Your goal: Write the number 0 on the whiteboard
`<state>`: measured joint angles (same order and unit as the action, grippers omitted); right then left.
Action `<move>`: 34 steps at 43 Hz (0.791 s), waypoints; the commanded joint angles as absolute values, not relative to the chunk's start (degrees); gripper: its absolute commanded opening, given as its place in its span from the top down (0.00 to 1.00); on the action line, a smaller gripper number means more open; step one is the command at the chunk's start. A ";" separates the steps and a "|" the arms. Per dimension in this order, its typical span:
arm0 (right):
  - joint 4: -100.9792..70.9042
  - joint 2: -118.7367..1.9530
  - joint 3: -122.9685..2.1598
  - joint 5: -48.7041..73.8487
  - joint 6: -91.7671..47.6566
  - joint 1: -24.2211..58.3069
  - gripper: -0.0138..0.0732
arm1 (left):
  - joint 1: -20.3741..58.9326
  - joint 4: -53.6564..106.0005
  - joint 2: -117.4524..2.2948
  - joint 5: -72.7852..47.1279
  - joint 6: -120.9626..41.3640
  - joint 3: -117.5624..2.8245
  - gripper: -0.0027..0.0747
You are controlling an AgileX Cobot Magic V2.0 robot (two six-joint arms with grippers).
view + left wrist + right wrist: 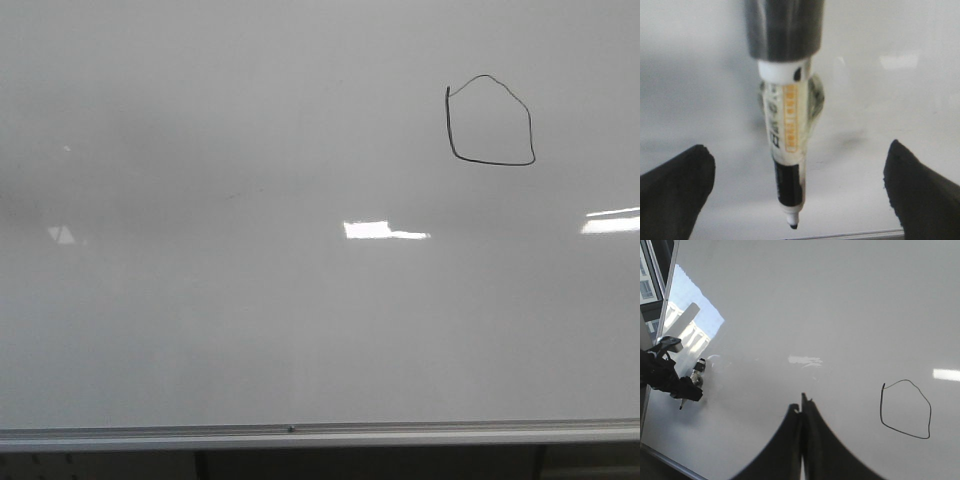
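Glossy whiteboard fills the room; the number 0 sits closed near its upper right edge. Left tool gapes wide around a mounted marker, well apart; right tool, pinched empty, is nearer.

Number 0 on the whiteboard, toward its upper right. Frame edge along the bottom. Marker over the board, well left of the 0.

left tool: matte black tapering fingers | right tool: black curved fingers (glossier)
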<state>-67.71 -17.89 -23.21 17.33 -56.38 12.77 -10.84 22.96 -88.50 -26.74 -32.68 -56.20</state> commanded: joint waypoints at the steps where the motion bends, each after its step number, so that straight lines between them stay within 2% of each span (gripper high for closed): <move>1: -69.29 -18.24 -24.69 16.13 -57.08 12.47 0.92 | -11.06 23.18 -80.92 -27.10 -32.69 -57.96 0.11; 4: -69.29 -18.24 -24.69 16.08 -57.08 12.47 0.92 | -11.06 24.00 -77.58 -27.95 -32.69 -57.96 0.14; 8: -69.29 -18.24 -24.69 15.51 -57.08 12.47 0.92 | -11.06 25.22 -72.90 -28.69 -32.69 -57.96 0.26; 11: -69.29 -18.24 -24.69 15.01 -57.08 12.47 0.92 | -11.06 25.79 -70.03 -29.47 -32.69 -57.96 0.41; 18: -69.29 -18.24 -24.69 14.75 -57.08 12.47 0.92 | -11.06 26.13 -65.19 -33.48 -32.69 -57.86 0.86; 21: -69.29 -18.24 -24.69 14.75 -57.08 12.47 0.92 | -11.06 26.13 -63.98 -35.33 -32.69 -57.86 0.99; 28: -69.29 -18.24 -24.69 14.83 -57.08 12.47 0.92 | -11.06 29.89 -60.77 -35.18 -32.69 -56.22 0.99; 34: -69.34 -18.24 -24.69 14.82 -57.08 12.47 0.92 | -10.28 32.27 -54.96 -30.50 -32.69 -50.93 0.99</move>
